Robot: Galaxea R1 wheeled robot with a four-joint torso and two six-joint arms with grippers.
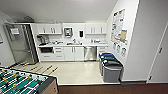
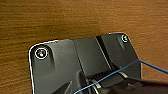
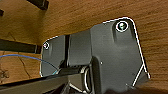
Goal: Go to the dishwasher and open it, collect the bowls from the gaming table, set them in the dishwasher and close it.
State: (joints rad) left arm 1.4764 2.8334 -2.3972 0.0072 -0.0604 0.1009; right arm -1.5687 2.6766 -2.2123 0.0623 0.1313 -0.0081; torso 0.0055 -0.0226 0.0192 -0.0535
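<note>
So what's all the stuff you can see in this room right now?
dishwasher: one, steel, under the counter, door closed
wall cabinets: white, above the counter
low cabinets: white, left of the dishwasher
small oven: one, black front, under the counter's left end
bins: grey, one with a blue top, along the right wall
posters: colourful, on the right wall
table-football table: one, green field, bottom left
floor: brown wood grain, under the arms
dark wrist plate: robot's own
</note>
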